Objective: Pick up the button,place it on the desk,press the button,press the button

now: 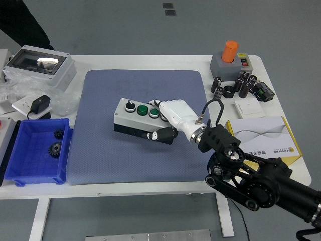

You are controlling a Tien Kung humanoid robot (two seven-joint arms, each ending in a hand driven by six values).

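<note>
The button box (133,119) is a grey-topped, black-sided control box with a black knob and green push buttons on top. It is over the middle of the blue-grey mat (140,90). My right hand (161,122), white with a black arm rising from the lower right, is shut on the box's right end. Its fingers (170,109) lie over the top and its thumb (159,135) presses the near side. The box hangs above the mat. My left arm is out of the picture.
A blue bin (20,168) with gears sits at the left. Behind it are a grey lidded case (40,65) and a black adapter (39,106). At the right are an orange-topped switch box (229,59), several black cylinders (244,84) and a yellow-white carton (261,138). A person's dark trouser leg shows top left.
</note>
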